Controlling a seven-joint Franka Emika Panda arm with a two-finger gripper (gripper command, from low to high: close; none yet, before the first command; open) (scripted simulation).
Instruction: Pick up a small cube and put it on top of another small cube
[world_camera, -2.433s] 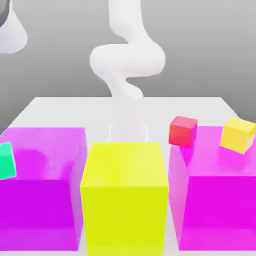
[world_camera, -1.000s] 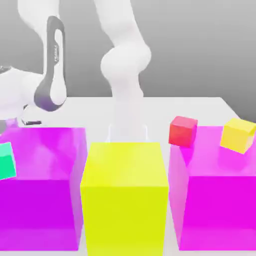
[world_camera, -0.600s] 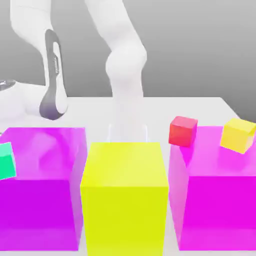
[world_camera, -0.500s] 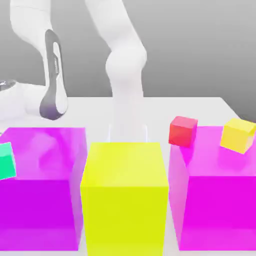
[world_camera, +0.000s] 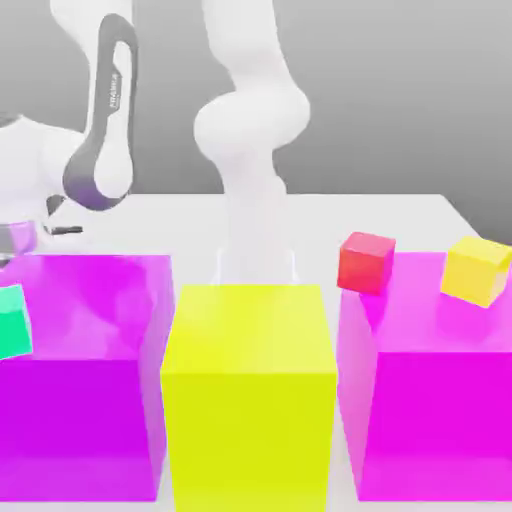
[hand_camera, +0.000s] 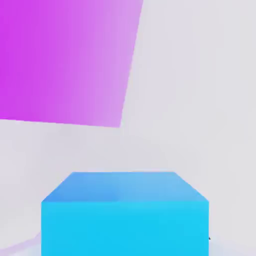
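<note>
The small cyan-blue cube (hand_camera: 125, 220) looms very close in the hand view, over the white table, with a corner of a big magenta block (hand_camera: 65, 60) beyond it. In the exterior view the small green cube (world_camera: 12, 322) sits at the far left edge, on top of the left magenta block (world_camera: 85, 370). My gripper (world_camera: 30, 238) hangs at the exterior view's far left, behind that block's back edge and above the green cube's side of the table. The blue cube is hidden there behind the block.
A big yellow block (world_camera: 248, 395) stands in the middle front, and a second magenta block (world_camera: 430, 380) on the exterior view's right carries a small yellow cube (world_camera: 476, 269). A small red cube (world_camera: 365, 262) rests at that block's back left corner. The arm's base column (world_camera: 255, 230) rises behind the yellow block.
The arm swung in from above to the far left, dipped low behind the left magenta block, and has now risen again. The green, red and yellow cubes have not moved.
</note>
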